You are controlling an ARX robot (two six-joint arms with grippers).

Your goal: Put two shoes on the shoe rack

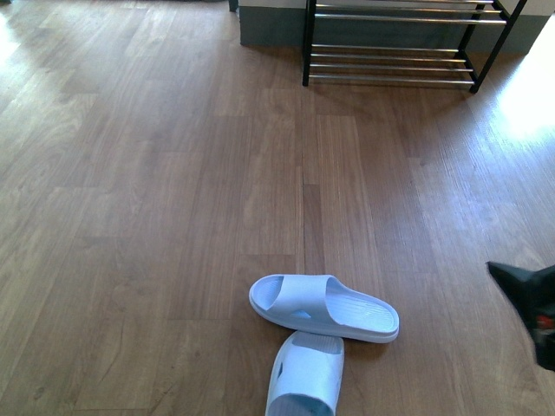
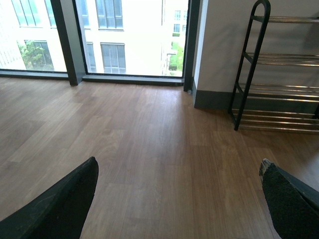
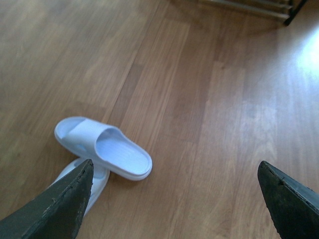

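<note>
Two pale blue slide sandals lie on the wood floor near the front. One sandal lies crosswise, its middle resting at the toe of the other sandal, which points away from me. Both show in the right wrist view: the upper sandal and the lower sandal. The shoe rack, black uprights with silver rods, stands at the far wall and also shows in the left wrist view. My right gripper is open above bare floor, right of the sandals; in the front view only part of it shows. My left gripper is open and empty.
A grey skirting and white wall run behind the rack. Floor-to-ceiling windows with dark frames stand to the left of it. A bright sun patch lies on the floor at the right.
</note>
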